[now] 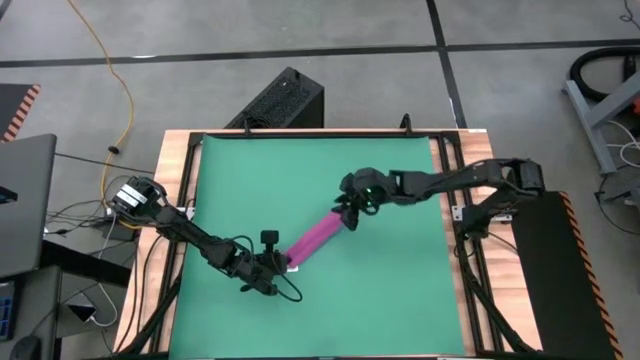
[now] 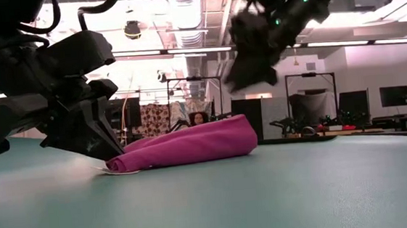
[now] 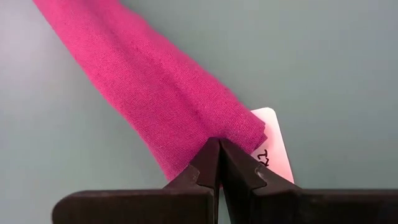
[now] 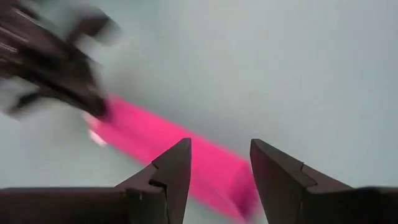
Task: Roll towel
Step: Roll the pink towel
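Note:
The magenta-pink towel (image 1: 318, 236) lies as a long narrow roll, slantwise on the green mat (image 1: 400, 300). Its white tag (image 3: 273, 143) sticks out flat on the mat at the near-left end. My left gripper (image 1: 277, 264) is shut at that end, low on the mat (image 2: 108, 154). My right gripper (image 1: 352, 213) is open and empty. It hangs above the roll's far-right end (image 2: 245, 136), clear of it, and in the right wrist view its fingers (image 4: 177, 165) stand apart over the towel (image 4: 180, 149). My left gripper pinches the roll's near-left end (image 3: 214, 134) with only the tips of its two shut fingers (image 3: 205, 165). The fingers come low and slanting from the table's near-left, along the roll. How much cloth lies between them cannot be seen. The roll lies on the mat.
The mat covers most of the wooden table (image 1: 180, 200), with free mat all around the roll. A black box (image 1: 285, 100) stands on the floor beyond the far edge. A person shows far off in the room (image 2: 196, 119).

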`<state>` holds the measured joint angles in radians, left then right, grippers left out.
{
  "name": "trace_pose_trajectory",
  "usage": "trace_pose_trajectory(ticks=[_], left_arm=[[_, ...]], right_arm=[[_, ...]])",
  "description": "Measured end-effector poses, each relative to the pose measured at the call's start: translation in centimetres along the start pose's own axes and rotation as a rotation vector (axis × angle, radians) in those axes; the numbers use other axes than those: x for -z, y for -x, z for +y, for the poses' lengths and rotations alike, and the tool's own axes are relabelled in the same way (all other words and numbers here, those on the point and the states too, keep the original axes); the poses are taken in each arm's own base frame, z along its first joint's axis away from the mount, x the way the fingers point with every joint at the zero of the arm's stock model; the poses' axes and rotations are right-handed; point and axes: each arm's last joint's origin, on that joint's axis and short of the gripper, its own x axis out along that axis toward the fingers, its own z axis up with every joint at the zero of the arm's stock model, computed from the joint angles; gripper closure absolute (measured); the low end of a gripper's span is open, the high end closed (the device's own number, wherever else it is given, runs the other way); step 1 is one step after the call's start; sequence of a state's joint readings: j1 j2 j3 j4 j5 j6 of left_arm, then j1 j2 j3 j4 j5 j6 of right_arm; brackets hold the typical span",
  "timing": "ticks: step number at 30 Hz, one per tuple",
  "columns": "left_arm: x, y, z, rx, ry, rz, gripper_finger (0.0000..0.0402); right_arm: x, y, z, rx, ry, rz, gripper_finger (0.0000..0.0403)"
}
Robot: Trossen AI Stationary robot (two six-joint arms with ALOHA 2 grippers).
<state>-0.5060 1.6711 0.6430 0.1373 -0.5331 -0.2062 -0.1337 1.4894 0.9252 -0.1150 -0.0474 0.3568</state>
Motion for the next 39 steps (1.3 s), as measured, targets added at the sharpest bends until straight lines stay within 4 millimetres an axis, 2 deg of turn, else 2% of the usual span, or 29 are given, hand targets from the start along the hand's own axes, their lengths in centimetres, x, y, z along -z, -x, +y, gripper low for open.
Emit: trace_pose_trajectory(ticks=[4,11,21,25,31,36,39], left_arm=[[0.0,0.0,0.0,0.000,0.000,0.000,0.0401],[0.0,0.0,0.0,0.002,0.002,-0.002,0.0401],[0.1,0.0,-0.1,0.046,0.012,0.021,0.0402],[0.4,0.2,0.0,0.057,-0.029,0.051,0.0401],[0.3,1.6,0.6,0.032,-0.097,0.078,0.0401],[-0.1,2.7,1.3,-0.027,-0.088,0.066,0.0401],[-1.1,4.0,1.7,-0.076,-0.038,-0.013,0.0401]], right_arm=[[1.0,-0.7,1.2,-0.104,0.036,-0.147,0.0218],[3.1,-3.7,0.2,-0.105,0.051,-0.137,0.0233],[6.4,-7.8,-2.5,-0.024,0.020,0.045,0.0236],[7.5,-8.4,-2.9,0.006,-0.020,0.074,0.0237],[9.6,-8.0,-2.4,0.095,-0.051,0.045,0.0237],[11.4,-7.6,-1.6,0.154,-0.076,-0.010,0.0237],[11.9,-7.4,-1.0,0.169,-0.069,-0.042,0.0237]])
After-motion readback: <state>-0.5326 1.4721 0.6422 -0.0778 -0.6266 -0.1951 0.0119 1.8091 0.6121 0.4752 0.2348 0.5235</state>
